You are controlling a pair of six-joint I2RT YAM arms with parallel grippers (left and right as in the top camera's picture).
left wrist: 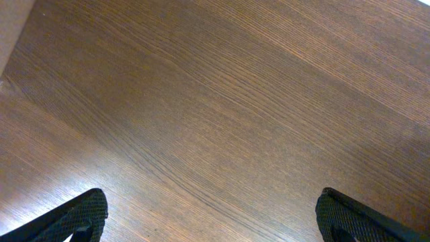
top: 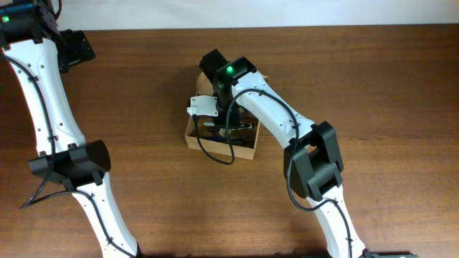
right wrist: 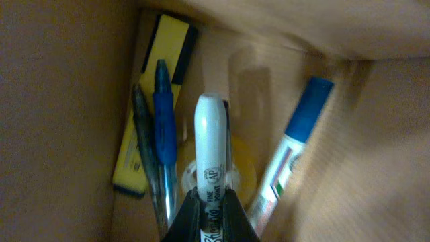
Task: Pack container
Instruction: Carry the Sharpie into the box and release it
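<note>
Right gripper (right wrist: 209, 210): lowest in the right wrist view, down inside the container, its jaws clamped on the barrel of a white marker.
White marker (right wrist: 209, 144): pinched between the two dark fingers, its rounded cap pointing to 12 o'clock; "FINE POINT" is printed on the barrel.
Pale roll (right wrist: 246, 169): just behind the white marker, toward 3 o'clock of its lower barrel; too blurred to name further.
Blue pen (right wrist: 163, 121): at 9 o'clock of the white marker, lying lengthways beside it.
Dark pen (right wrist: 142, 124): at 9 o'clock of the blue pen, right against it.
Yellow highlighter (right wrist: 169, 42): under both pens, its black end at 11 o'clock in the box corner.
Blue-capped marker (right wrist: 295, 144): at 3 o'clock of the white marker, slanted, cap toward 1 o'clock, near the wall on that side.
Container (top: 192, 136): plain tan cardboard, open at the top, sitting about the middle of the tabletop (top: 373, 86); the right arm reaches down into it and hides much of it from overhead.
Left gripper (left wrist: 211, 216): well apart from the container, at 10 o'clock of it near the tabletop's far corner; jaws spread wide with nothing between them, only bare wood below.
</note>
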